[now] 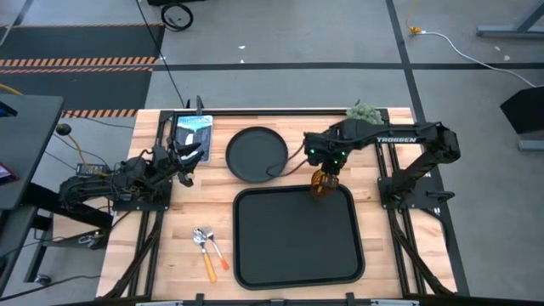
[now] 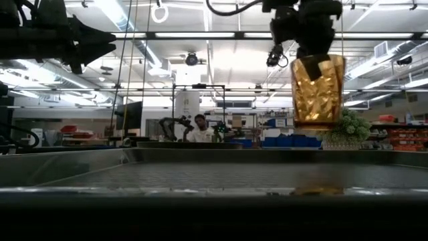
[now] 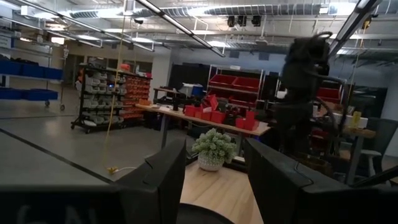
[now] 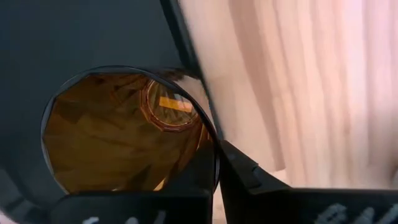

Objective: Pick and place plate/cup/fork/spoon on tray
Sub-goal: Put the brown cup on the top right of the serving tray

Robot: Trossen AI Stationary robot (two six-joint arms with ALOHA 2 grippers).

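My right gripper (image 1: 324, 176) is shut on the amber cup (image 2: 317, 90), which hangs above the far right corner of the black tray (image 1: 297, 270); the cup also shows in the high view (image 1: 321, 184). The round black plate (image 1: 257, 154) lies flat on the table beyond the tray. The spoon (image 1: 208, 267) and the fork (image 1: 222, 260) lie side by side on the table left of the tray. My left gripper (image 1: 185, 158) waits open and empty at the table's left side, left of the plate. My right gripper holds the cup by its rim (image 4: 213, 151), one finger inside the cup and one finger (image 4: 252, 176) outside the wall. The fingers come from above, pointing down. The cup hangs upright below them, its base (image 2: 315, 124) clear of the tray.
A blue-and-white packet (image 1: 192, 132) lies at the far left, next to my left gripper. A small green plant (image 1: 364, 110) stands at the far edge behind my right arm. A person (image 2: 199, 128) sits in the room beyond the table.
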